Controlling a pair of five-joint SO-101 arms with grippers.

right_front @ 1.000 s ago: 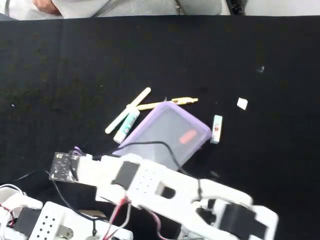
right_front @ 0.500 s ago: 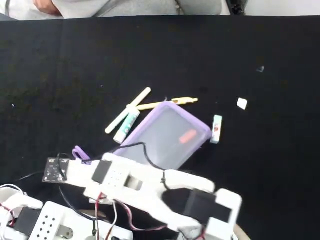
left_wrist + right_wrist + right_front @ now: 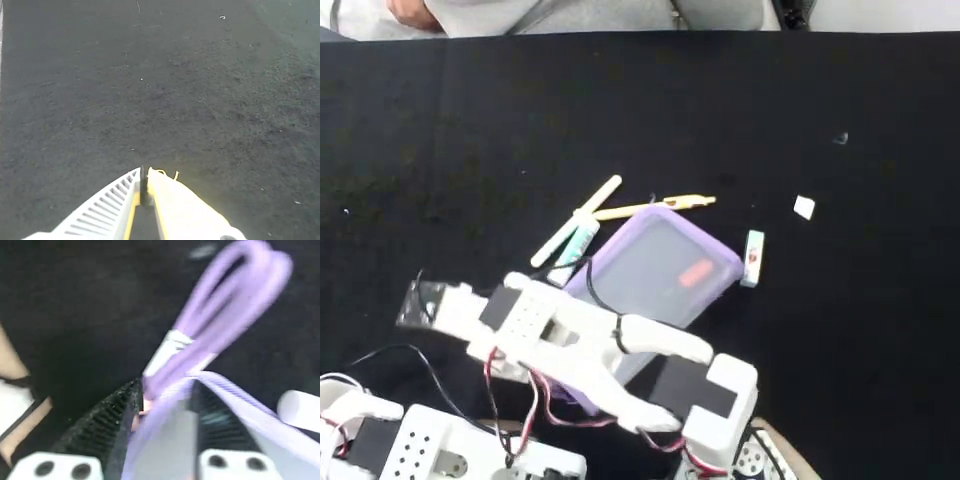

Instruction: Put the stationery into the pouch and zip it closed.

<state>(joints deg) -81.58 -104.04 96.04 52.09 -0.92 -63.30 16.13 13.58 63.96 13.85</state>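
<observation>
Closing on pouch's purple zipper pull (image 3: pixel 232 297) with my right gripper (image 3: pixel 165 387), jaws not yet clamped on it. Pouch (image 3: pixel 660 262) lies mid-table, partly under right arm. Left gripper (image 3: pixel 145 176) pressed together, nothing in it (black table (image 3: pixel 150 75) below). Pens (image 3: pixel 582 213) and eraser (image 3: pixel 752 257) lie outside, just beside pouch.

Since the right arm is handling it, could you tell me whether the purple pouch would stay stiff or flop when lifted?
The pouch probably flops: its edge curves softly between the fingers of the right gripper. It lies flat, so it is likely light. Its smooth face may slip in a grasp.
</observation>
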